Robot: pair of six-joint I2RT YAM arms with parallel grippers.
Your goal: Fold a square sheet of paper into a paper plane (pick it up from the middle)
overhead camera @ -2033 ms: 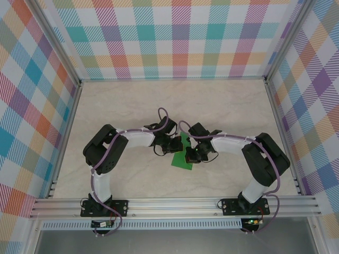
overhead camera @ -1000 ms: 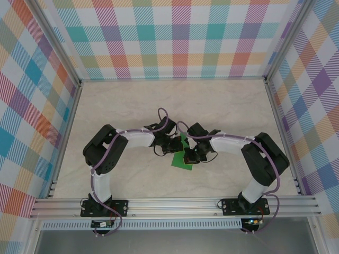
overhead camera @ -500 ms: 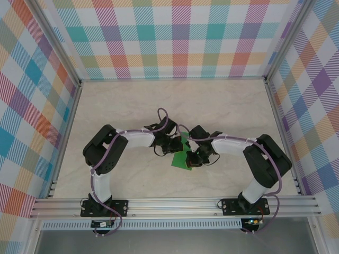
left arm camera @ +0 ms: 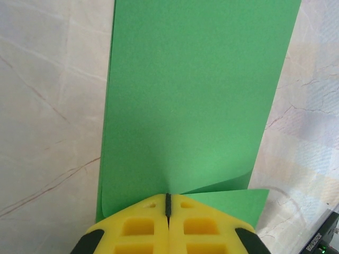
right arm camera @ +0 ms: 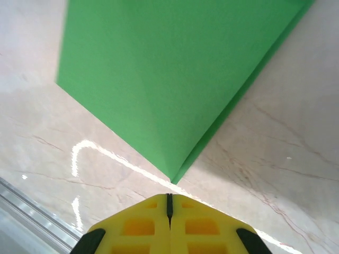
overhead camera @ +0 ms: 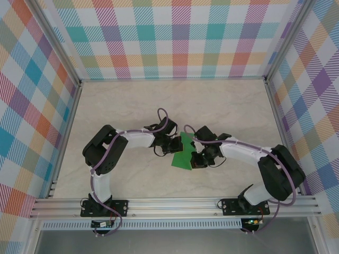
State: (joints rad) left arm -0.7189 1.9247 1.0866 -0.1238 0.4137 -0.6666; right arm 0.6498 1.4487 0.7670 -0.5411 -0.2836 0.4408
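Seen from above, a pale marble-look table [overhead camera: 222, 106] sits inside plaid walls [overhead camera: 180, 37]. The left arm [overhead camera: 132, 138] reaches in from 8 o'clock. The left gripper [overhead camera: 172, 144] meets the 9 o'clock edge of the sheet of paper [overhead camera: 184, 154]. The sheet is bright green, folded into layers, and lies just toward 6 o'clock from the table's centre. In the left wrist view, the yellow fingers [left arm camera: 137, 227] are pressed together with no gap. The paper's near edge runs into their seam, so they appear to pinch it, though the contact itself is hidden. A lower layer pokes out toward 4 o'clock. The right arm [overhead camera: 241, 151] comes in from 4 o'clock. The right gripper [overhead camera: 198, 159] is at the sheet's 3 o'clock side. In the right wrist view its fingers [right arm camera: 137, 227] are closed on nothing, and a pointed corner of the sheet ends just beyond their tips at 12 o'clock.
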